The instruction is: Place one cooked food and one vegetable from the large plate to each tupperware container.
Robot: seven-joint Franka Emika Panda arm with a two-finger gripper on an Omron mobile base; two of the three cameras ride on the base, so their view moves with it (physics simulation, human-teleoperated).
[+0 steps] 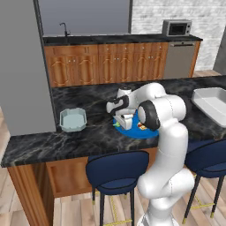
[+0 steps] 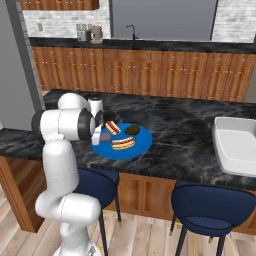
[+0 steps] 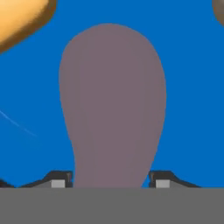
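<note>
The large plate [image 1: 140,132] [image 2: 141,145] [image 3: 190,109] is bright blue and lies on the dark marble counter in front of the arm. On it are two hot dogs [image 2: 123,144], a dark green vegetable [image 2: 132,130] and a long purple-grey vegetable [image 3: 111,105] [image 2: 104,136]. My gripper [image 1: 125,122] [image 2: 101,135] [image 3: 111,180] points down onto the plate's left part. Its fingertips [image 3: 59,179] press against both sides of the purple-grey vegetable, which still lies on the plate. One tupperware container [image 1: 73,119], pale blue-grey, stands to the left of the plate.
A white tupperware container sits on the counter to the right. Blue stools [image 1: 117,170] [image 2: 215,202] stand under the counter's front edge. An orange bun end [image 3: 19,19] lies close to the held vegetable. Wooden cabinets line the back wall.
</note>
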